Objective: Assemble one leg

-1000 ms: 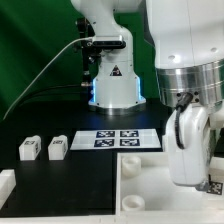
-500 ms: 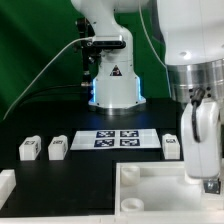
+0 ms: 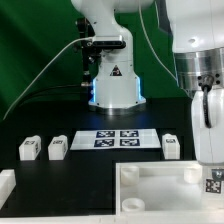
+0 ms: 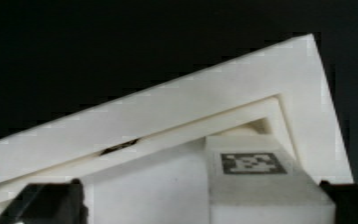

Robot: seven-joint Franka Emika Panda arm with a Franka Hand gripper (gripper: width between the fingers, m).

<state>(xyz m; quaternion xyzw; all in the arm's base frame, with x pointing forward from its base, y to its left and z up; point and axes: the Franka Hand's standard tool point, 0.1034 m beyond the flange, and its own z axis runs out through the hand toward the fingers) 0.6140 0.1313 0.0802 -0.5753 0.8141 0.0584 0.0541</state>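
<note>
My gripper [image 3: 211, 150] hangs over the exterior view's right end of the large white tray-like piece [image 3: 150, 168]. A white leg with a square tag [image 3: 214, 182] sits just below it at that corner. In the wrist view my gripper [image 4: 190, 203] is open, with dark fingers [image 4: 44, 203] wide apart. The tagged leg [image 4: 256, 165] lies between them, nearer one finger, inside the tray's corner [image 4: 176, 100]. Three more legs lie on the black table: two at the exterior view's left [image 3: 29, 148] [image 3: 58, 147] and one at the right [image 3: 171, 146].
The marker board [image 3: 120, 139] lies on the table behind the tray. The robot's base [image 3: 112, 80] stands behind it with a cable running off to the left. A white block [image 3: 6, 184] sits at the table's left edge.
My gripper has moved toward the exterior view's right and now stands over the tagged leg at the tray's corner. This has uncovered the leg lying to the right of the marker board.
</note>
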